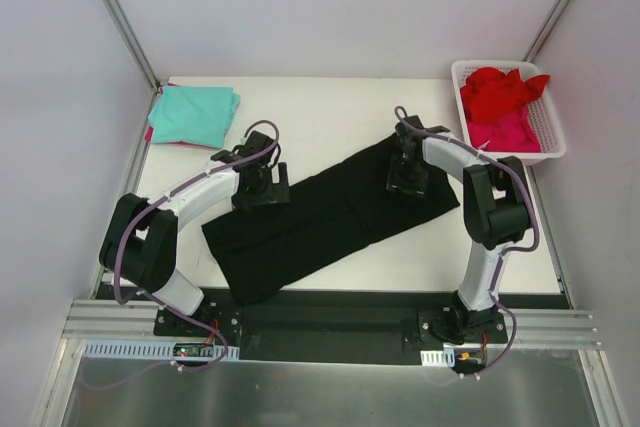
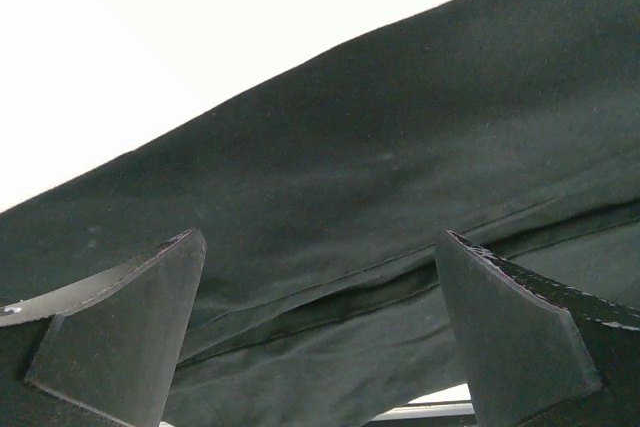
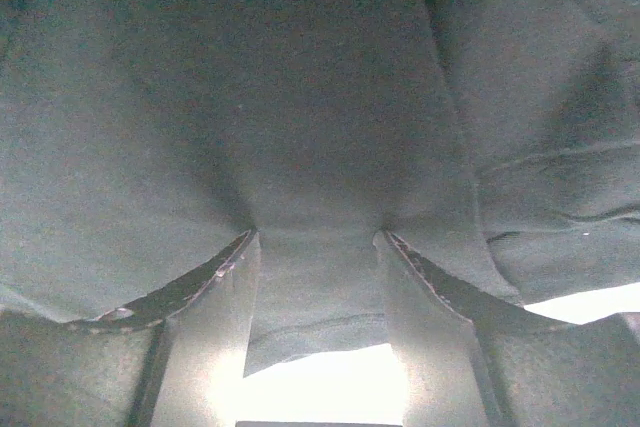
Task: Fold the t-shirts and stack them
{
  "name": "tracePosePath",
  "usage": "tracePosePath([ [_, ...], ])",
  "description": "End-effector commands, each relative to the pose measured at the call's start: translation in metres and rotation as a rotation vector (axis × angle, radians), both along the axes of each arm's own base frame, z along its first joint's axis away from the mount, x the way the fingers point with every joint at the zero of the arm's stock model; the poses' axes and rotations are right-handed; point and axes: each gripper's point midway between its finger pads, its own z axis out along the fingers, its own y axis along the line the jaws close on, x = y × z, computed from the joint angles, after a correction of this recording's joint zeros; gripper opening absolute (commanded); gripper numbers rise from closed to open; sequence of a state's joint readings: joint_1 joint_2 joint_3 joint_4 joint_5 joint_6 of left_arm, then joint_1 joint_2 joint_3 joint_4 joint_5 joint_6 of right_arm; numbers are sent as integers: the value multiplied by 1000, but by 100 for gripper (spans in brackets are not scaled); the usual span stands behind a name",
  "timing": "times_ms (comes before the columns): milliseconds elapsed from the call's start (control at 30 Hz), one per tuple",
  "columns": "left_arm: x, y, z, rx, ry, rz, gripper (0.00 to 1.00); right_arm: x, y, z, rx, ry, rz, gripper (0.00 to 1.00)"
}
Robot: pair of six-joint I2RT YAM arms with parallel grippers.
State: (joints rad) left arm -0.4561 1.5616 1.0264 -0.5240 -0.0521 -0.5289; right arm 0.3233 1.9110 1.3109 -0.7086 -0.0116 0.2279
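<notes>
The black t-shirt (image 1: 330, 212) is lying as a long folded band, its long axis running diagonally from the near left up toward the basket (image 1: 550, 127). The right gripper (image 3: 315, 237) is part open over the cloth at the end nearer the basket. The left gripper (image 2: 320, 237) is hovering wide open over the band's end farther from the basket.

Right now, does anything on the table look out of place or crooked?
Yes. The black shirt lies slanted across the table, its near-left end at the front edge. In the basket, the red shirt is crumpled and hangs over the rim.
</notes>
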Motion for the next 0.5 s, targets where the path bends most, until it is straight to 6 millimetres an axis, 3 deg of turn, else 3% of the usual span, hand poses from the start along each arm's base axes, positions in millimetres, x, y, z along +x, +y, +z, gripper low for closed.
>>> tracePosePath([
  [0, -2, 0, 12, -36, -28, -18, 99, 24, -25, 10, -78, -33, -26, 54],
  [100, -4, 0, 15, -46, -34, -19, 99, 34, -34, 13, -85, -21, -34, 54],
  [267, -7, 4, 17, -40, -40, -16, 99, 67, -37, 29, -70, -59, -42, 54],
  [333, -9, 6, 16, -37, -37, -18, 99, 73, -37, 27, -57, -48, -49, 54],
  [467, -14, 12, 14, -14, -28, -14, 99, 86, -28, 44, -14, -74, -51, 54],
])
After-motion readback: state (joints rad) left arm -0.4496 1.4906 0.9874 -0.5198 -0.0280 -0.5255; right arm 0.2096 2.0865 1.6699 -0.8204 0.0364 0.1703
